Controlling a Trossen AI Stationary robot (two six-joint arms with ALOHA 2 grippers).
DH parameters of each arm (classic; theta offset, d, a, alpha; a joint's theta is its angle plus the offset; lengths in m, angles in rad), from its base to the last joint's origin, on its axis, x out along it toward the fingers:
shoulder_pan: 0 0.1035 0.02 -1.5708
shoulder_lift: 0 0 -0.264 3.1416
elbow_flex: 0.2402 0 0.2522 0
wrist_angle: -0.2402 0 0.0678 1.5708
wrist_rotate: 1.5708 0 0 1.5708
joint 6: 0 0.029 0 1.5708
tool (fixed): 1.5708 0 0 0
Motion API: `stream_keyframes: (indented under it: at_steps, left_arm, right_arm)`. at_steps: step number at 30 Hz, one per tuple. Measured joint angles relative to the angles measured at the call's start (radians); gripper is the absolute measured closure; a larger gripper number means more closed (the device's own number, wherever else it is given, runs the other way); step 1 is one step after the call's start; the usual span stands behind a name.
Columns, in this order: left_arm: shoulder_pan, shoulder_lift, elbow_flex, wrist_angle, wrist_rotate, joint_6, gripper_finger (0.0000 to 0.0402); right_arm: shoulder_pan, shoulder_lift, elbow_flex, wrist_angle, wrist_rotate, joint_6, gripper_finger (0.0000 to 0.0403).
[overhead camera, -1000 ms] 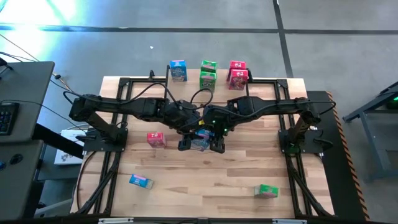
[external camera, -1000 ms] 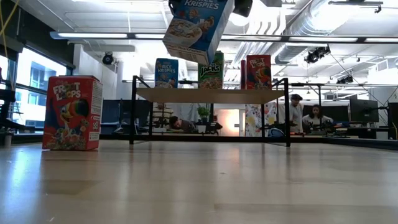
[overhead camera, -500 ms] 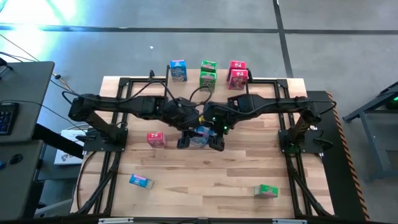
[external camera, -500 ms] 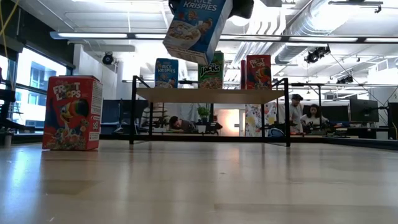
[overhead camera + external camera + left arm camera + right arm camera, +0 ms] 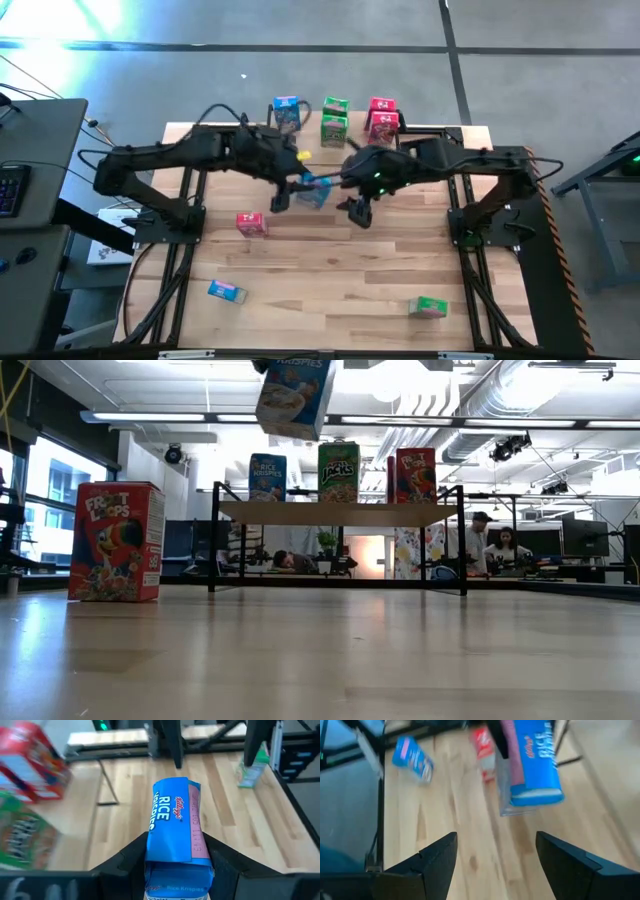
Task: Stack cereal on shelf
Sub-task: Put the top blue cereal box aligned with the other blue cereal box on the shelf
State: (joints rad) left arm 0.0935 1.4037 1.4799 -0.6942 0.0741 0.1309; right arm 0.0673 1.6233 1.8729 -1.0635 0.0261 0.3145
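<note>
Now blue box (image 5: 292,397) upright, slightly tilted, aloft in left gripper (image 5: 177,862).

shelf (image 5: 340,512): five boxes on top, maybe gaps between | table front (image 5: 330,270): blue box left, green box right | red box (image 5: 115,542) left

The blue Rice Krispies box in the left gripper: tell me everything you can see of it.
The blue Rice Krispies box is a small printed cardboard carton, blue with white lettering, a cereal-bowl picture and a pink side panel. It looks closed and undented. The left gripper is shut on it, a dark finger on each side. It hangs tilted high above the table, in front of the shelf. The right gripper stands open beside it, not touching.
</note>
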Motion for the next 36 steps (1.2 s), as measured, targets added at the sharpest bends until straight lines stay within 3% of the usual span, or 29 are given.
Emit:
stream_keyframes:
  at_steps: [18, 26, 36]
  left_arm:
    - [0.27, -0.17, 0.0, -0.012, 0.005, 0.153, 0.0257]
    - [0.422, -0.171, -0.058, 0.04, 0.15, 0.157, 0.0257]
    - [0.548, -0.171, -0.205, 0.166, 0.191, 0.147, 0.0257]
  right_arm:
    - [-0.001, -0.227, 0.0, 0.082, 0.376, -0.107, 0.0141]
    - [-0.001, -0.302, -0.015, 0.007, 0.529, -0.118, 0.0141]
    - [-0.014, -0.476, -0.228, 0.096, 0.549, -0.115, 0.0141]
